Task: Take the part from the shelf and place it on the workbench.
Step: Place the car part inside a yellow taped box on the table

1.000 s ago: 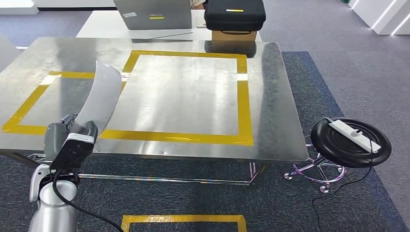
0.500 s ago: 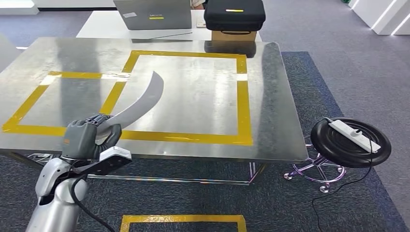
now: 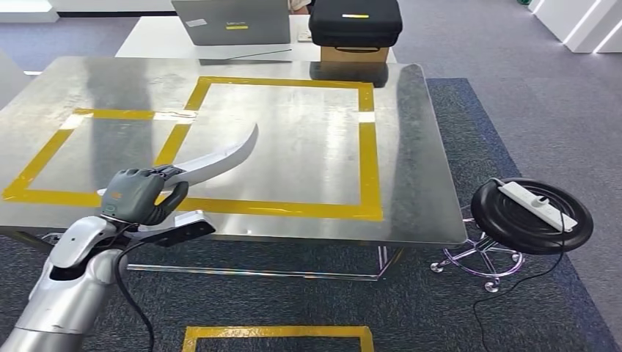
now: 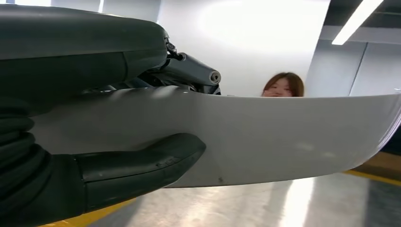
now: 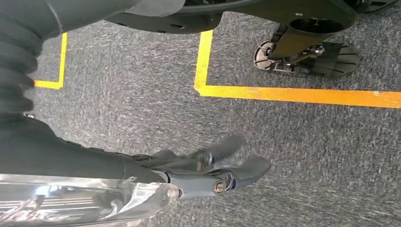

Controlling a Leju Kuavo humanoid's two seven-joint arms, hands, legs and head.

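Head view shows the part, a long, curved pale-grey panel, held at one end by the left robot hand above the near-left stretch of the table. From the grip, its long axis runs forward and to the right, rising slightly, so the free tip hangs over the left interior of the large yellow tape square while the held end sits by the table's near edge. It looks clear of the metal surface, though the gap under the tip is hard to judge from above. The left wrist view shows the same grasp up close: the thumb wraps one face of the part with darker fingers on the other, and shiny tabletop and a strip of yellow tape lie beyond. I judge the carry is nearly done and the remaining move is a short lowering, tip first or flat, into the taped square; since the part extends away from the robot hand toward the table's middle, the wrist needs to level out before letting go. The right robot hand hangs over the grey carpet with fingers loosely apart and nothing in them, well away from the part. A stool stands off the table's near-right corner.
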